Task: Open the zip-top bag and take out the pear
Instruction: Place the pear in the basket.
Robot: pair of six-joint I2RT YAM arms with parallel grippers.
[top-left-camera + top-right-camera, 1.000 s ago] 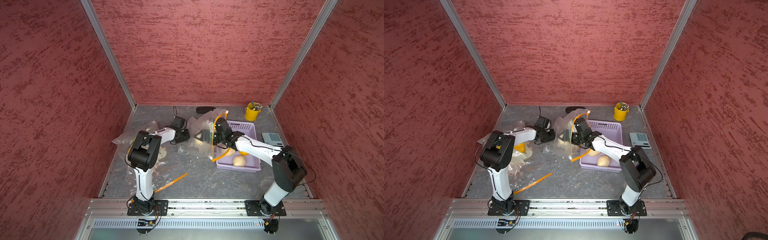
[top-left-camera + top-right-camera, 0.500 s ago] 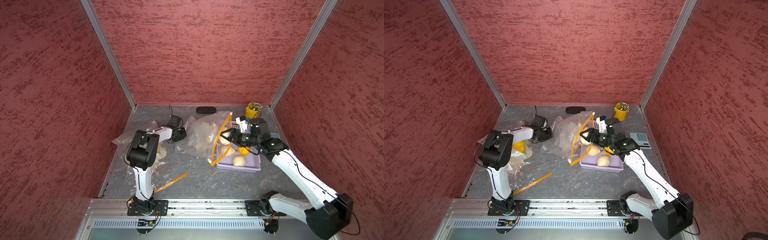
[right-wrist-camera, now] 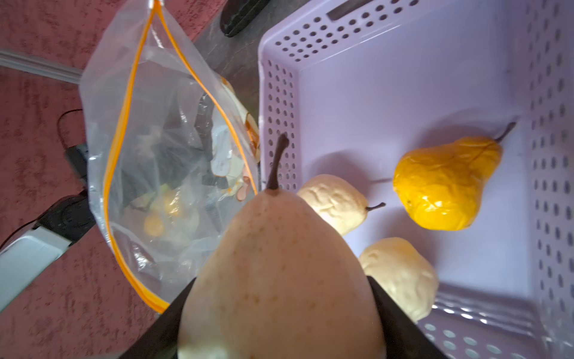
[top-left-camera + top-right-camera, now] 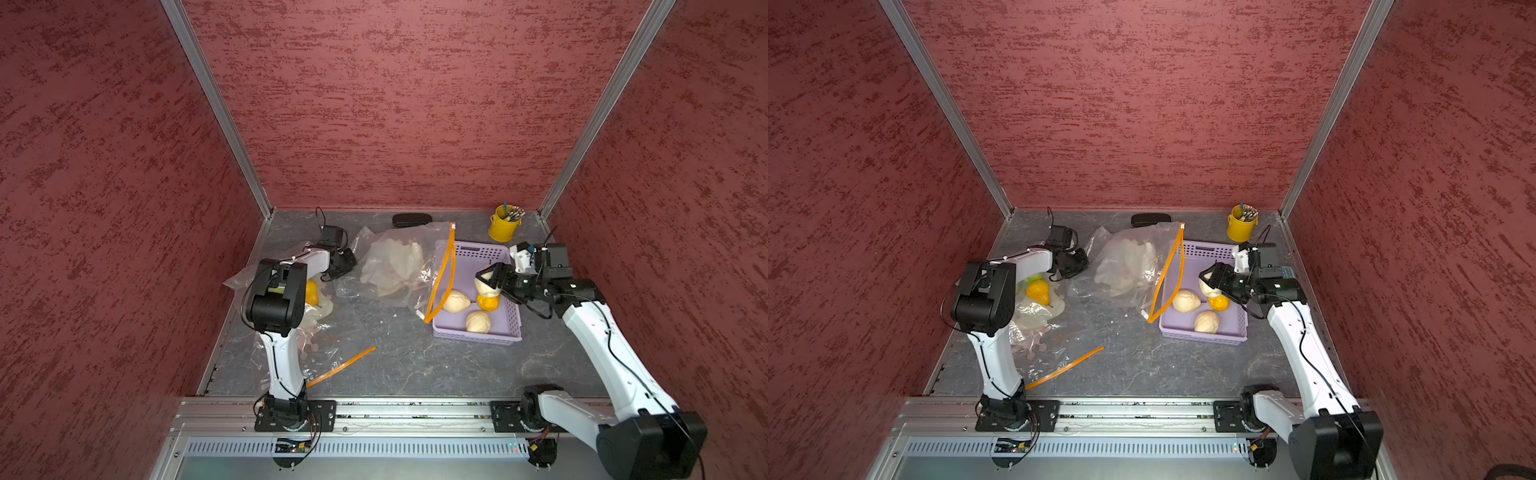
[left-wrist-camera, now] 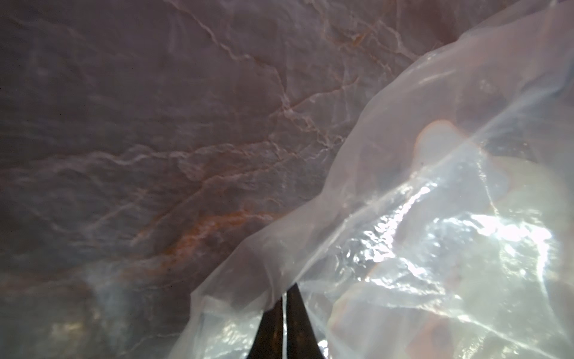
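pear held outside the zip-top bag, over a lilac basket
it is clasped by the right gripper; the bag is pinched by the closed left gripper on a grey veined tabletop enclosed by red textured walls.

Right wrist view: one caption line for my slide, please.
Right gripper holding pale pear over lilac basket, beside open zip-top bag.

The right gripper holds a pale pear above the lilac basket.
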